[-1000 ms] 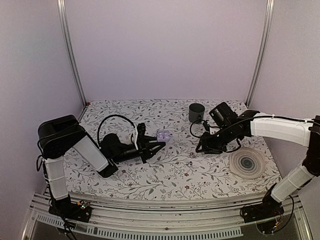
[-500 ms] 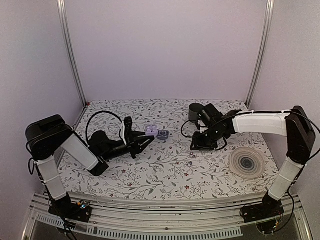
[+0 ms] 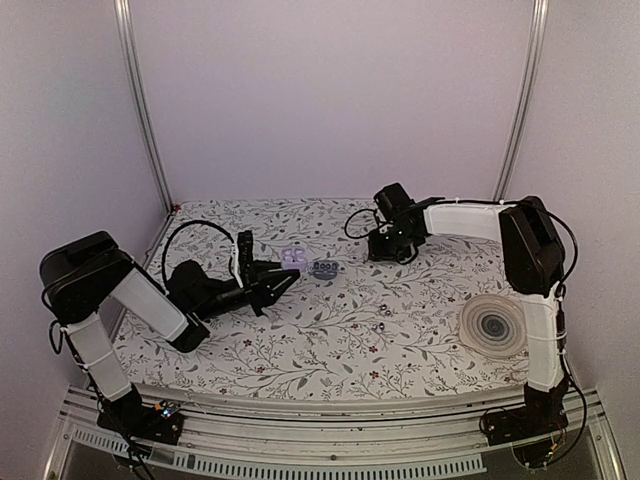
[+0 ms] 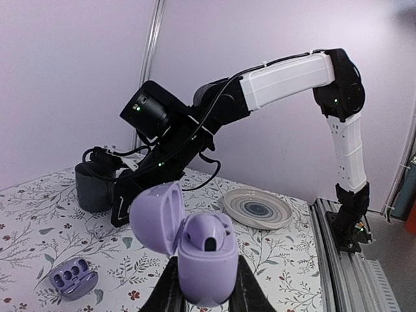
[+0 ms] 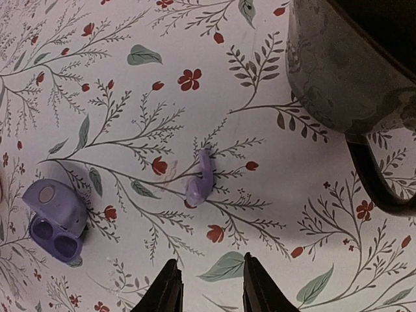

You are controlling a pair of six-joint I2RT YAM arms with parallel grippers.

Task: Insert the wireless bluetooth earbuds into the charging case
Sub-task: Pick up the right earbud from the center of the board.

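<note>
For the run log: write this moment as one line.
left gripper: shut on open lilac case | right gripper: open near loose earbud

Tablecloth: showing white w/ grey-green sprigs, red blooms.
Charging case: showing glossy blue-violet.
Lilac clamshell, earbud: both showing pale lilac.
Mug: showing dk grey.
Plate: carrying grey concentric rings.
Arm shells: showing white over blk joints.

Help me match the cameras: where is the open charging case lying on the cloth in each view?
Top external: charging case mid-table.
Left wrist: charging case lower left.
Right wrist: charging case lower left.
Shared landmark: dark mug, clear in both wrist views only.
</note>
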